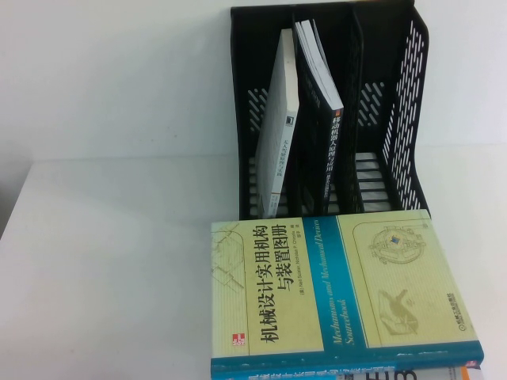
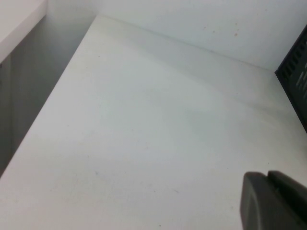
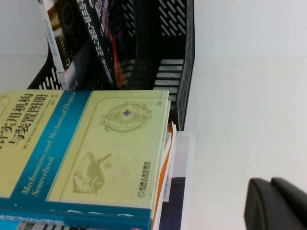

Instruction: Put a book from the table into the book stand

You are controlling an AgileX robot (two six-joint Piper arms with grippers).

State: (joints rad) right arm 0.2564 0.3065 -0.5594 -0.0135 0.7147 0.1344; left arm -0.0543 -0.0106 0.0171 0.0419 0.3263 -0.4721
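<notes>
From the high view, the black plastic book stand (image 1: 333, 111), perforated at its sides and slatted at its base, holds two books in its left and middle slots: a thin white-grey book (image 1: 281, 127) leaning upright, and beside it the dark navy paperback book (image 1: 321, 111), spine outward. A pale yellow-and-teal hardcover (image 1: 341, 293) lies flat on the plain white table (image 1: 103, 261) before the stand, atop other volumes.

The left wrist view shows bare table and the left pincer (image 2: 273, 201) hovering over it; its fingers are shut on nothing.

The right wrist view adds the stack's page edges beneath the hardcover, with the right pincer (image 3: 278, 203) nearby, its fingers likewise shut.
</notes>
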